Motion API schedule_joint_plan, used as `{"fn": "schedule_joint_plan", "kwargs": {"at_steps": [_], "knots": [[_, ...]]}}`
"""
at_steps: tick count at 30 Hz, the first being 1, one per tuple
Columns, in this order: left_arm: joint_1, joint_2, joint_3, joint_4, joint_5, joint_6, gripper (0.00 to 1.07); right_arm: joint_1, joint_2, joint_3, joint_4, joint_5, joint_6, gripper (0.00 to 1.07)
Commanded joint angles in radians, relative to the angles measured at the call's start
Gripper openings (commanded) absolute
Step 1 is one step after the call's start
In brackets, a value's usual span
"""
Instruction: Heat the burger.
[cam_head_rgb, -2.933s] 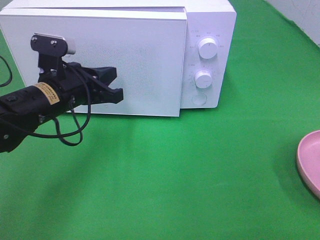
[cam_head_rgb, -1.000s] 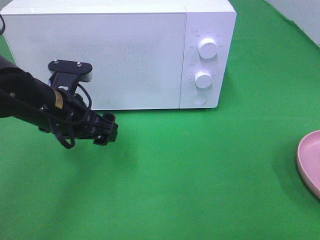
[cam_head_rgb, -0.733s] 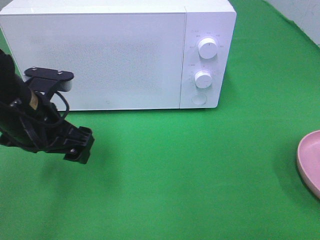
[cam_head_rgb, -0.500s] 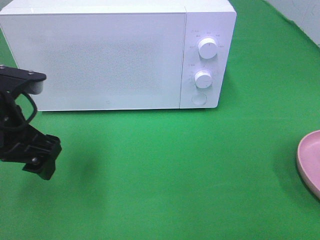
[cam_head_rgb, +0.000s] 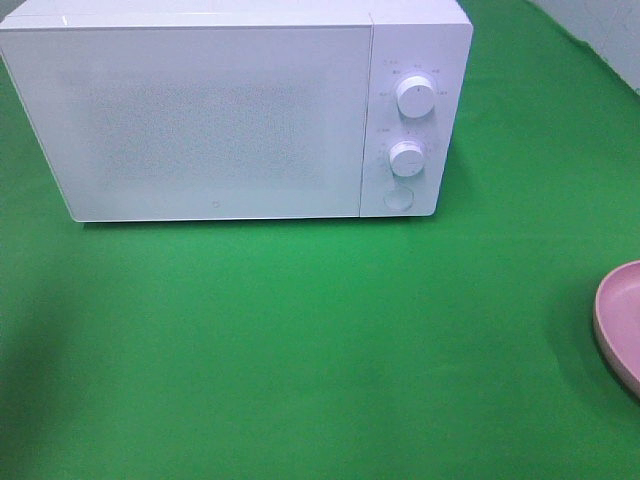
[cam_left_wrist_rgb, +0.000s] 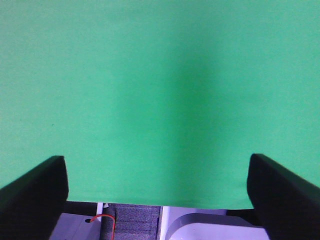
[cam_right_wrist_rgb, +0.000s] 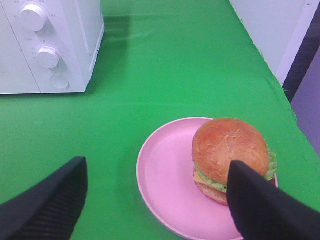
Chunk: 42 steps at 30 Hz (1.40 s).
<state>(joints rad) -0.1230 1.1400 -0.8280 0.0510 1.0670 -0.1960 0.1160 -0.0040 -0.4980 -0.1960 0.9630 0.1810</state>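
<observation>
Spread wide and empty, my right gripper (cam_right_wrist_rgb: 155, 200) is held away from the burger (cam_right_wrist_rgb: 231, 157), which sits toward one side of the pink plate (cam_right_wrist_rgb: 165, 185), well apart from the shut microwave (cam_head_rgb: 230, 110). My left gripper (cam_left_wrist_rgb: 160, 192) gapes over bare green cloth (cam_head_rgb: 320, 350). Gripping that glossy bun carelessly could squash the burger or tip the plate.
</observation>
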Motion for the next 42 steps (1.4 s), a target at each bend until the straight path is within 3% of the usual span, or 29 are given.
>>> {"fn": "schedule_joint_plan", "kwargs": {"at_steps": [1,5,6,9,11,15,35,42], "knots": [[0.017,-0.052,0.042,-0.015,-0.01,0.005,0.89,-0.008,-0.027,0.004,-0.004,0.001,-0.01,0.75],[0.018,-0.122,0.101,-0.008,-0.017,0.004,0.89,-0.008,-0.027,0.004,-0.004,0.001,-0.01,0.75],[0.018,-0.196,0.166,-0.009,-0.017,0.005,0.89,-0.008,-0.027,0.004,-0.004,0.001,-0.01,0.75],[0.018,-0.217,0.181,-0.009,-0.017,0.005,0.89,-0.008,-0.027,0.004,-0.004,0.001,-0.01,0.75],[0.018,-0.325,0.248,-0.009,-0.018,0.005,0.89,-0.008,-0.027,0.004,-0.004,0.001,-0.01,0.75],[0.018,-0.447,0.296,-0.006,-0.004,0.005,0.89,-0.008,-0.027,0.004,-0.004,0.001,-0.01,0.75],[0.02,-1.003,0.309,-0.005,0.008,0.007,0.89,-0.008,-0.027,0.004,-0.004,0.001,-0.01,0.75],[0.02,-1.108,0.309,-0.007,0.007,0.006,0.89,-0.008,-0.027,0.004,-0.004,0.001,-0.01,0.75]]}}
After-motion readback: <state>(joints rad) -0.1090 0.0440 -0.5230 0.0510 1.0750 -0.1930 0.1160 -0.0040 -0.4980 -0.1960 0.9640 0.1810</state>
